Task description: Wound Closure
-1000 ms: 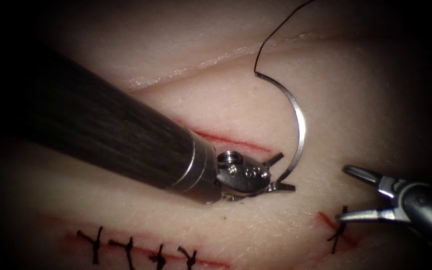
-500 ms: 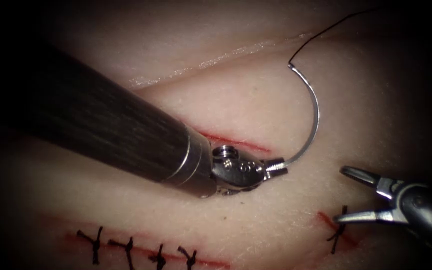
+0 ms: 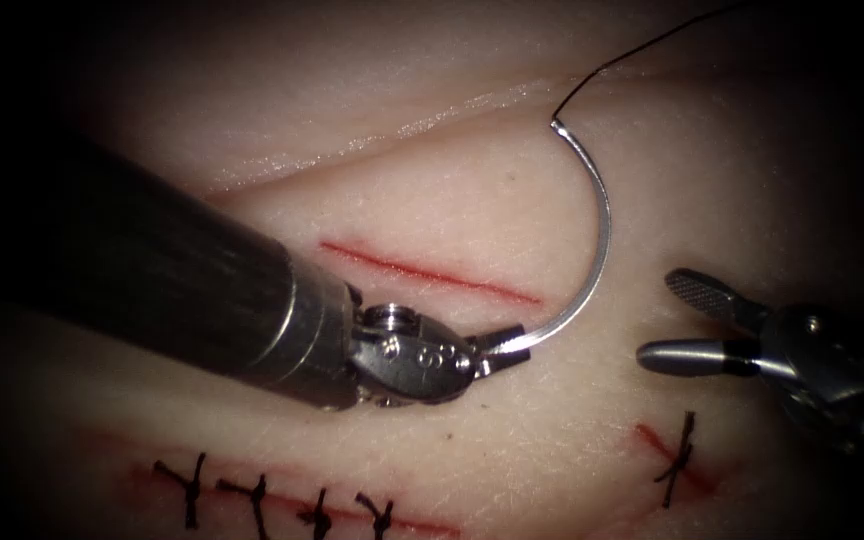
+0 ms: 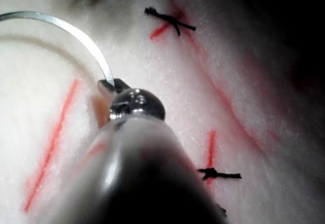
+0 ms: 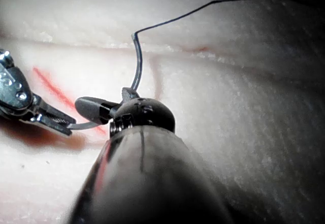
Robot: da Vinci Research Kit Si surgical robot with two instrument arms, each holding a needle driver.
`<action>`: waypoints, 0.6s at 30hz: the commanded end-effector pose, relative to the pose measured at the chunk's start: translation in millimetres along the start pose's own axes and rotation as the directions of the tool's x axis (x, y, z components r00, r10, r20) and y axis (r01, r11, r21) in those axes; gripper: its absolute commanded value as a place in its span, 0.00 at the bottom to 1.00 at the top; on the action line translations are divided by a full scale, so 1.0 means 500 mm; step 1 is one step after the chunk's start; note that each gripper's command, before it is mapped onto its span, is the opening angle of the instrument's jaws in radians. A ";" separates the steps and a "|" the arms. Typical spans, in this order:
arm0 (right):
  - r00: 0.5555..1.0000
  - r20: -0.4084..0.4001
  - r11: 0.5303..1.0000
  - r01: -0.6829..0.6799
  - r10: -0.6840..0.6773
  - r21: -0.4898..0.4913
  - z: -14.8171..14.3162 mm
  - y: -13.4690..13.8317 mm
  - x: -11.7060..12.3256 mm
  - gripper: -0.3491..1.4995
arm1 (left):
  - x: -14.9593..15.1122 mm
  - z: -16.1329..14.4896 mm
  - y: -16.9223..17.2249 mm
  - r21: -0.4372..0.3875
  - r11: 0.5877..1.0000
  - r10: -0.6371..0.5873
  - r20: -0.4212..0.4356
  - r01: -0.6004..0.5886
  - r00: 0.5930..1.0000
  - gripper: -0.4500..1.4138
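My left tool (image 3: pixel 504 344) comes in from the left, shut on the curved needle (image 3: pixel 604 235) close to its pointed end. The needle is out of the tissue (image 3: pixel 452 200) and arcs up over it, just past the right end of the open cut (image 3: pixel 432 272). Black thread (image 3: pixel 642 48) runs from the needle's blunt end up and to the right. My right tool (image 3: pixel 662 318) stands open and holds nothing, a little right of the needle. The left wrist view shows the needle (image 4: pixel 76 28) rising from the left tool (image 4: pixel 112 86). In the right wrist view, needle (image 5: pixel 136 71) and thread (image 5: pixel 203 8) show.
A closed cut with several black stitches (image 3: pixel 252 495) runs along the tissue's near side. One more stitch (image 3: pixel 677 450) crosses a short red cut below the right tool. A pale ridge (image 3: pixel 402 130) crosses the tissue beyond the open cut.
The left tool's jaws, open around the needle's tip a second ago, closed on it and drew back left with it. The right tool rose and moved left, still open.
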 end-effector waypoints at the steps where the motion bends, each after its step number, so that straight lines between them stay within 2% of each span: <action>1: 1.000 0.013 1.000 -0.001 0.001 -0.011 0.0037 -0.0007 0.0012 0.83 | -0.0009 0.0005 0.0013 0.010 1.000 0.011 0.002 -0.011 1.000 0.00; 11: 0.997 0.047 0.987 -0.048 0.056 -0.154 0.0096 -0.0014 0.0035 0.83 | -0.0001 -0.0033 0.0032 0.091 0.992 0.085 0.029 -0.088 0.996 0.00; 15: 0.994 0.068 0.954 -0.064 0.088 -0.293 0.0116 -0.0008 0.0057 0.81 | -0.0001 -0.0045 0.0041 0.138 0.984 0.100 0.072 -0.109 0.992 0.00; 18: 0.992 0.072 0.936 -0.068 0.099 -0.346 0.0124 -0.0008 0.0059 0.84 | -0.0002 -0.0050 0.0043 0.146 0.982 0.112 0.072 -0.121 0.991 0.00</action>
